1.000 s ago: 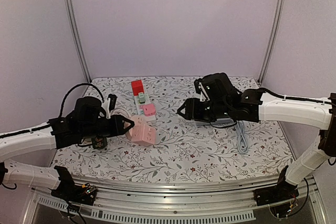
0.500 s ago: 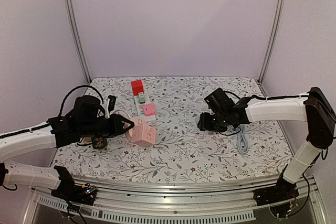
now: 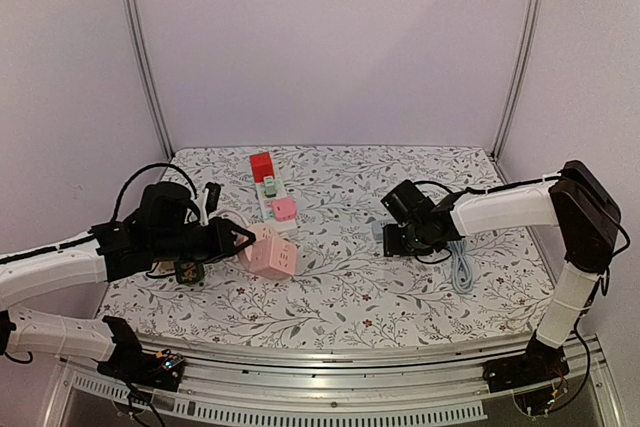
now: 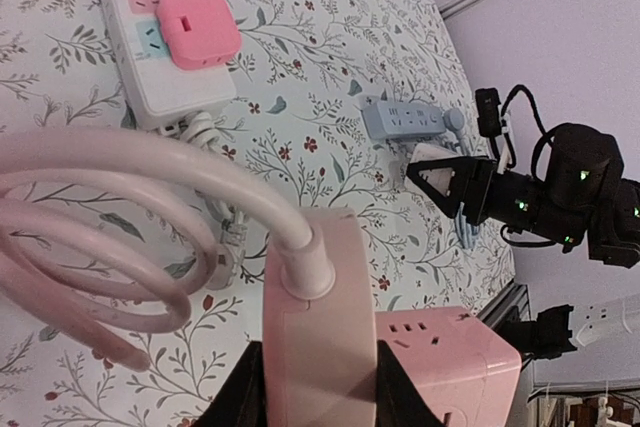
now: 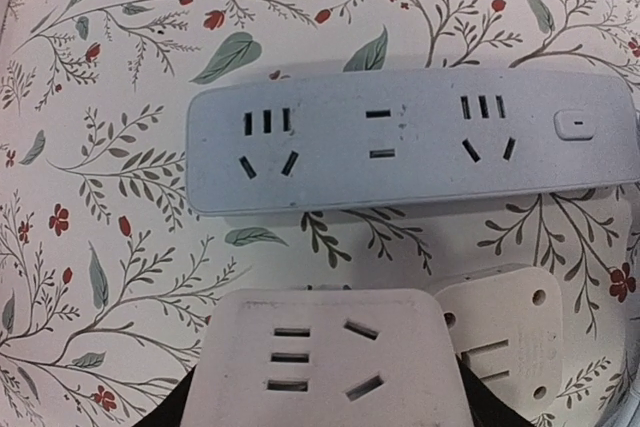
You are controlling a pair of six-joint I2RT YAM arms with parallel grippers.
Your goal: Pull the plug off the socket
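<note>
The flowered surface carries most things. My left arm reaches in from the left side and my right arm from the right, the right one held low.

Towards the back lies a white power strip with a red block, a small green plug and a flat pink adapter seated along it.

Nearer me the pink cube socket hangs in the air from the plug. My left claw is clamped tight on the pink plug, one finger on each flat side. The plug stands hard against one face of the cube, though I cannot tell how deep it sits. Its thick pink cable loops away in a coil over the cloth.

On the right half of the surface lies a grey-blue power strip, flat, with all three outlets showing bare and its switch at one end. A grey cord trails from there towards the near edge.

My right claw hangs just above that strip, its jaws part-way apart and closed around a white adapter, whose socket holes face my wrist camera. The adapter is clear of the strip, not plugged into it. A smaller white slotted piece shows just beside it; I cannot make out what it is.
</note>
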